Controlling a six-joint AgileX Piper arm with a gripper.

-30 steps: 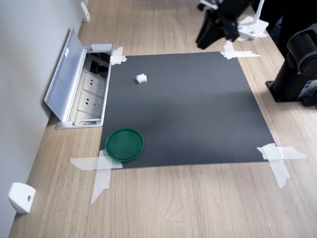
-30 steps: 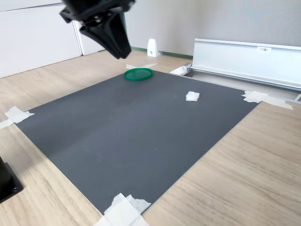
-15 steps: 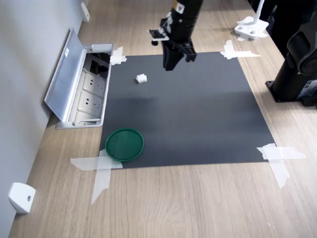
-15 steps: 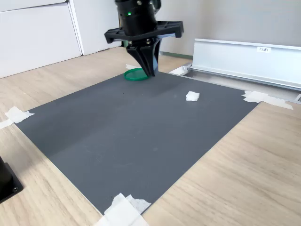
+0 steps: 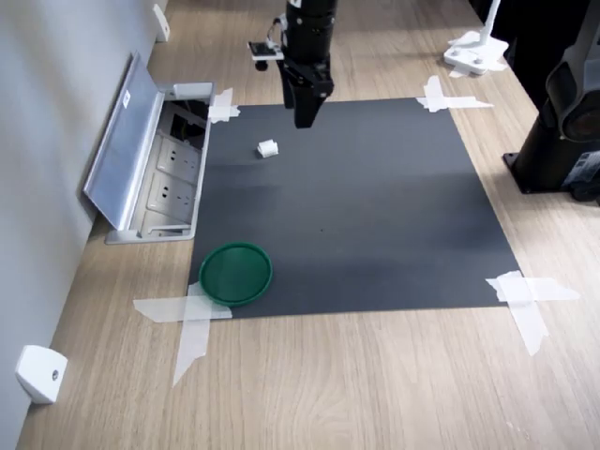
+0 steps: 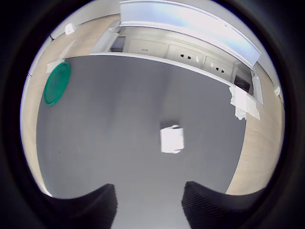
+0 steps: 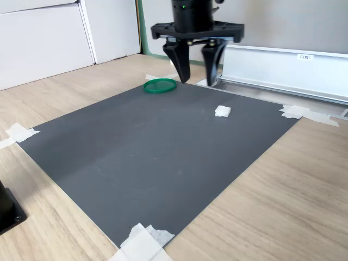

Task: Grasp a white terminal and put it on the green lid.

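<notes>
The white terminal (image 5: pixel 267 148) lies on the dark grey mat (image 5: pixel 375 216), near the mat's far left corner in the first exterior view. The green lid (image 5: pixel 235 273) rests flat on the mat's near left corner. My gripper (image 5: pixel 305 117) hangs above the mat, just right of and beyond the terminal, not touching it. In the second exterior view the gripper (image 7: pixel 198 80) points down with its fingers spread and nothing between them, the terminal (image 7: pixel 222 111) to its right and the lid (image 7: pixel 160 85) to its left. The wrist view shows the terminal (image 6: pixel 172 139) ahead of both fingers (image 6: pixel 90 210) and the lid (image 6: pixel 56 83) far off.
An open floor socket box (image 5: pixel 159 178) with a raised metal lid borders the mat on the first exterior view's left. White tape (image 5: pixel 525 295) holds the mat's corners. A white wedge piece (image 5: pixel 39 373) sits at the near left. The arm's black base (image 5: pixel 572 131) stands at the right.
The arm has swung towards the first exterior view's left and now hangs close to the terminal. Its fingers now show spread apart. Terminal and lid have not moved.
</notes>
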